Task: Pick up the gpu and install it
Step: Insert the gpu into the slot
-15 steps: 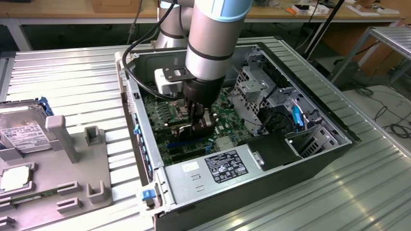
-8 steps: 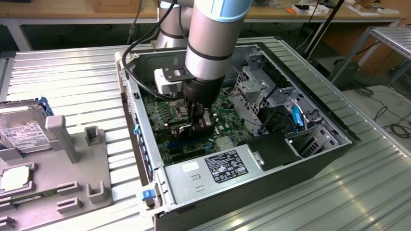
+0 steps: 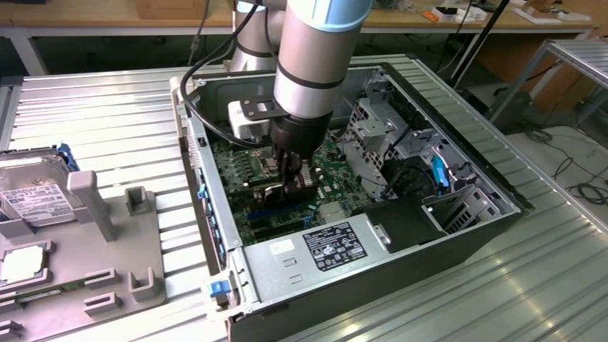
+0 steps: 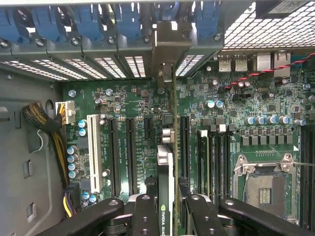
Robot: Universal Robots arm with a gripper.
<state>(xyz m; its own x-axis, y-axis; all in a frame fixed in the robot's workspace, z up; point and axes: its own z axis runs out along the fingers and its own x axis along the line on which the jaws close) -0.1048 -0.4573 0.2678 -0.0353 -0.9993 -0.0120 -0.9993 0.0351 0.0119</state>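
Note:
My gripper (image 3: 292, 179) reaches down into the open computer case (image 3: 494, 206), just over the green motherboard (image 3: 238, 160). It is shut on the gpu (image 4: 171, 147), a thin green card seen edge-on in the wrist view, with its black cooler (image 4: 164, 167) on one face. The black fingers (image 4: 145, 212) press on both sides of the card. Its silver end bracket (image 4: 170, 44) stands against the rear slot openings of the case. The card runs along the black expansion slots (image 4: 132, 152); I cannot tell whether it touches one. In the exterior view the gpu (image 3: 275, 192) is a dark block under the gripper.
A silver power supply (image 3: 323, 248) fills the case's near end, and a metal drive cage (image 3: 378, 132) stands beside the arm. Outside, a grey fixture tray (image 3: 124, 249) holds a hard drive (image 3: 33, 196). A white slot (image 4: 92, 152), cable bundle (image 4: 47, 125) and CPU socket (image 4: 263, 184) flank the card.

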